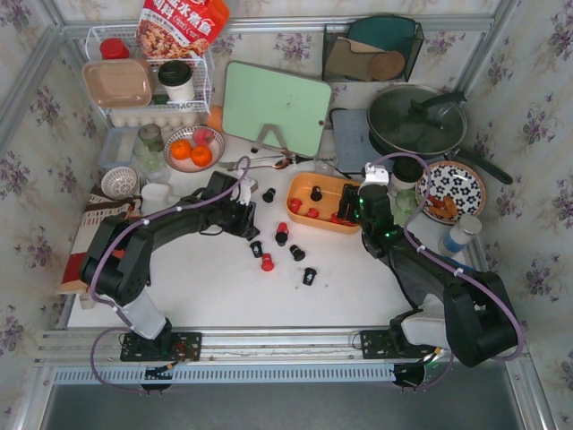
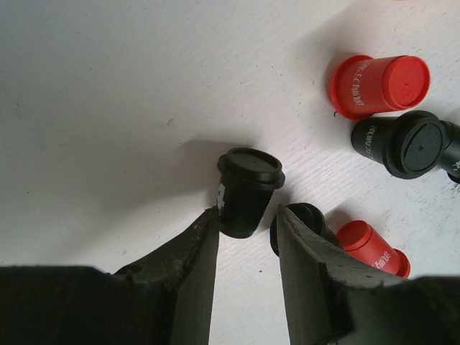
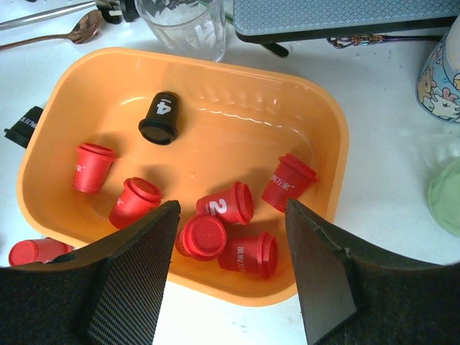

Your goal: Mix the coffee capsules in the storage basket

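White table [image 1: 197, 300]: left end effector [image 2: 248, 212], half open, straddles a black coffee capsule [image 2: 248, 172], probably light, stiff and slick, best pinched across its tapered wall; right end effector [image 3: 231, 208] open, empty.

I see a small black tapered plastic capsule [image 2: 309, 214] at 4 o'clock, half hidden by my left gripper [image 2: 248, 210].

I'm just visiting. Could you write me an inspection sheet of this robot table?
Surface: white table.
Job's things: orange basket holds six red capsules and one black; more lie loose on the table.
Clutter: oranges, cutting board, pan, glass, spoon.
Grippers: left gripper open around a standing black capsule; right gripper open above the basket, empty.
Cables: lilac cables run along both arms.
Surroundings: floral walls, metal frame.
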